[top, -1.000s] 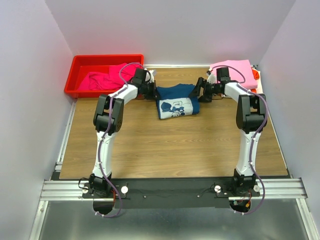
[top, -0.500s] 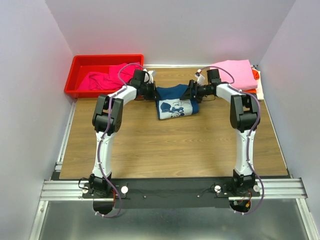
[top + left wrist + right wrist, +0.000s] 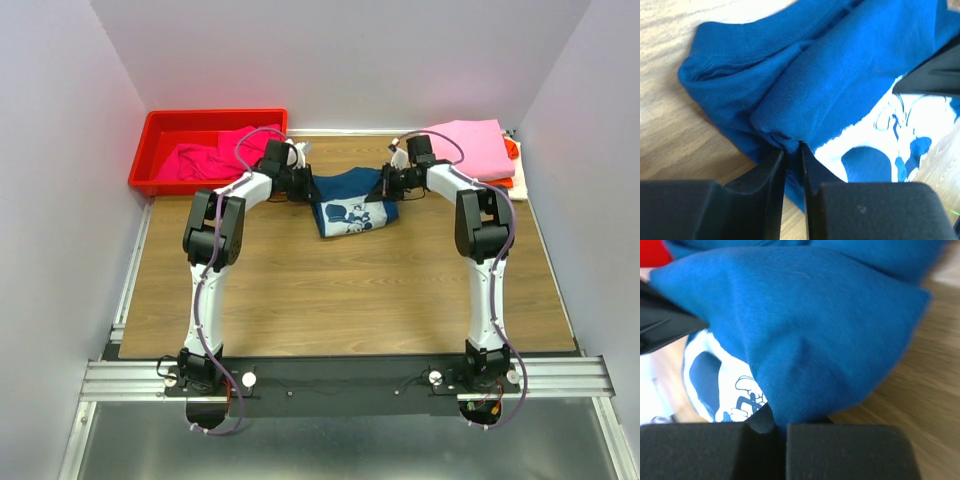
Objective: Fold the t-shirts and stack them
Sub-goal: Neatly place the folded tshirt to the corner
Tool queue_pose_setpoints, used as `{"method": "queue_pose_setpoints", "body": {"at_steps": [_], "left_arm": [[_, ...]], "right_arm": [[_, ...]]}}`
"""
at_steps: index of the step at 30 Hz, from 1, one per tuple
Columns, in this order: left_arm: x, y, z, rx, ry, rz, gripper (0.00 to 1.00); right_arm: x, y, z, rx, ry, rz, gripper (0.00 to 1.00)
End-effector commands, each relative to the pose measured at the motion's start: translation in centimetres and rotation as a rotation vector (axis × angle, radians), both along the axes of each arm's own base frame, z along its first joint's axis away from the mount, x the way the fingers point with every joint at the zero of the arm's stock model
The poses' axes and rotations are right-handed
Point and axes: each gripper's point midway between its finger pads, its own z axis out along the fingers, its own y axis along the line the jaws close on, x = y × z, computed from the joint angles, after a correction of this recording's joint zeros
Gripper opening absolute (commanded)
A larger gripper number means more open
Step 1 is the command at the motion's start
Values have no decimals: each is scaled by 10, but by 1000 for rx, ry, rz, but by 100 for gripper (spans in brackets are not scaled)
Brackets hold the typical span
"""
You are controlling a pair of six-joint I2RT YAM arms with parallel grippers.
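Wooden worktop, upper middle: navy t-shirt lay bunched; left hand and right hand each clenched on its cloth.

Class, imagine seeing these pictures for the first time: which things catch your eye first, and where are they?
The blue cotton t-shirt with a white print, bunched at the far middle of the wooden table, stands out, pinched on either side by the left tool and right tool. A bright red plastic bin holding a magenta t-shirt sits far left; a folded light pink t-shirt lies far right.
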Motion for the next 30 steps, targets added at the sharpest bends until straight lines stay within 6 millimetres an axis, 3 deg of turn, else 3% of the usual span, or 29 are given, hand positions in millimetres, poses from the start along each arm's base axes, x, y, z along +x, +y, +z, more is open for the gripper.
{"method": "queue_pose_setpoints", "body": {"at_steps": [1, 7, 17, 21, 30], "left_arm": [[-19, 17, -4, 49, 73, 10, 26], [-22, 29, 5, 64, 62, 21, 26], [-38, 38, -10, 81, 105, 31, 27], [-41, 40, -12, 89, 112, 30, 27], [-54, 44, -21, 106, 145, 29, 27]], "right_arm": [[20, -31, 9, -200, -73, -79, 1], [48, -76, 42, -435, -186, -100, 1], [90, -154, 97, -776, -339, -210, 0], [102, -172, 117, -807, -388, -245, 0], [120, -204, 185, -768, -524, -336, 0]]}}
